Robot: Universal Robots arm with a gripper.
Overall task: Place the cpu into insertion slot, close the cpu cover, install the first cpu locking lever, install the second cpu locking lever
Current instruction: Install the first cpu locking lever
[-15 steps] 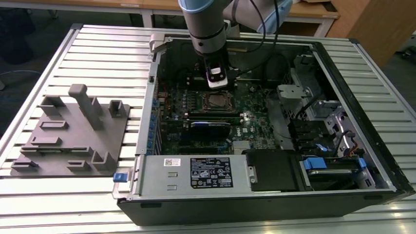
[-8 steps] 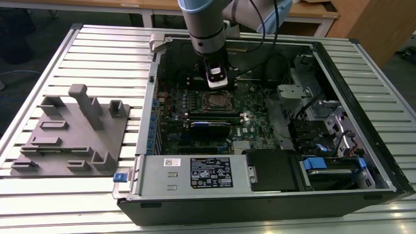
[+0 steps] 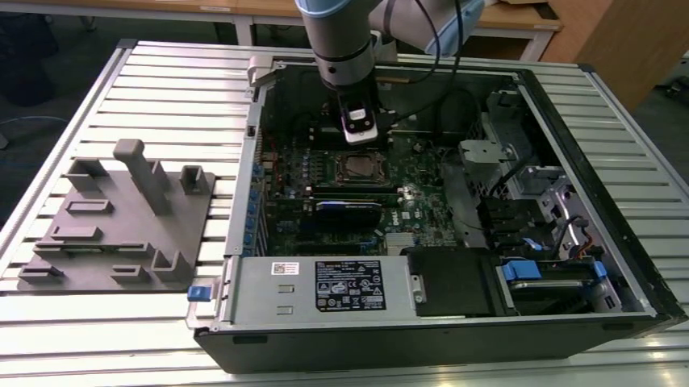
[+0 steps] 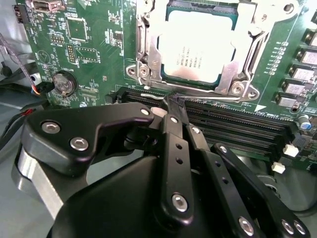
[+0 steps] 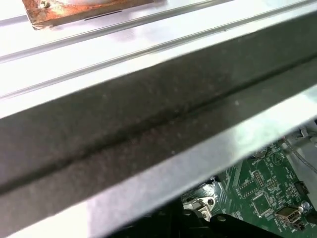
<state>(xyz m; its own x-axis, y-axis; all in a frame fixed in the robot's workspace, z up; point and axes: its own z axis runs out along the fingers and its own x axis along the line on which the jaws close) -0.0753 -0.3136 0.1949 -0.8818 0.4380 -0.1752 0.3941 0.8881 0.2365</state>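
Note:
The cpu point(image 4: 195, 44) lies flat in the insertion slot point(image 3: 361, 167), its silver-grey top showing through the window of the cpu cover point(image 4: 148, 54), which lies down over it. A thin wire locking lever point(image 4: 151, 94) runs along the socket's edge nearest my gripper. My gripper point(image 4: 173, 103) is shut, its black fingertips meeting at that lever's end; whether they pinch the wire or only touch it I cannot tell. In the exterior view the gripper point(image 3: 361, 143) hangs just behind the socket inside the open computer case.
Long black memory slots point(image 4: 237, 124) lie between gripper and socket, and a coin battery point(image 4: 64, 83) sits on the green board. The case's metal wall point(image 5: 148, 124) is close to the wrist. A grey fixture block point(image 3: 119, 218) stands on the slatted table at the exterior view's left.

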